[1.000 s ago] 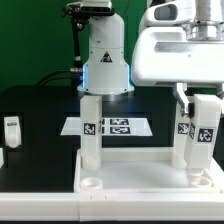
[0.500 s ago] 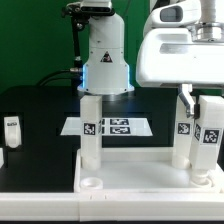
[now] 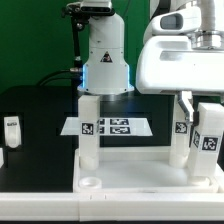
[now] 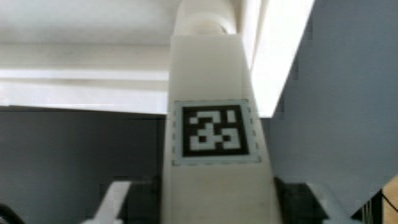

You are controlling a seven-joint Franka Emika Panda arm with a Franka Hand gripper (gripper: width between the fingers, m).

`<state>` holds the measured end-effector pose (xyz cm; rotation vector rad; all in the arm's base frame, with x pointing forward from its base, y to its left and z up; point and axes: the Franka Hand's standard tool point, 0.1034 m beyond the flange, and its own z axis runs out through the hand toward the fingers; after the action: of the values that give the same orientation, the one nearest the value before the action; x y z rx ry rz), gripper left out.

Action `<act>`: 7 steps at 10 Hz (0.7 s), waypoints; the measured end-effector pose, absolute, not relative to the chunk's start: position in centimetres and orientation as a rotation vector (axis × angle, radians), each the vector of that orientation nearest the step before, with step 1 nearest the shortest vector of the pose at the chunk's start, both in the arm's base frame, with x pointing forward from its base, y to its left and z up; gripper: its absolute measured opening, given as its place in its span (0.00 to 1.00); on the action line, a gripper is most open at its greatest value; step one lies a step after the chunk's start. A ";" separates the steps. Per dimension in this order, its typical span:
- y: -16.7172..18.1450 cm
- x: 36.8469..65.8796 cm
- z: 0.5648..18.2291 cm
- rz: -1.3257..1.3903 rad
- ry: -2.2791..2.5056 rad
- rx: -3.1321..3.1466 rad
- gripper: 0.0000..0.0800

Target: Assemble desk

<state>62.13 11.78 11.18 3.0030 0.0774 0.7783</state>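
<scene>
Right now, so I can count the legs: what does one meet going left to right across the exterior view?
Loose leg → upright leg in the desk panel → second upright leg → held leg.

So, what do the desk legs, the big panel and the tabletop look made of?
The legs look like white plastic, smooth with a faint sheen; each tag seems a printed paper sticker, flat and matte. The panel looks like the same plastic: its raised rim and round corner hole suggest moulding. The table is matte black; cloth or mat, I cannot tell.
</scene>
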 end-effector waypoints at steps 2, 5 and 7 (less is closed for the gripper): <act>11.8 62.2 11.1 0.793 0.081 2.998 0.36; 11.8 62.2 11.1 0.797 0.083 2.996 0.43; 11.5 62.2 11.0 0.728 0.069 3.014 0.60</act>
<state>62.15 11.54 11.04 3.0143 0.0689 0.7275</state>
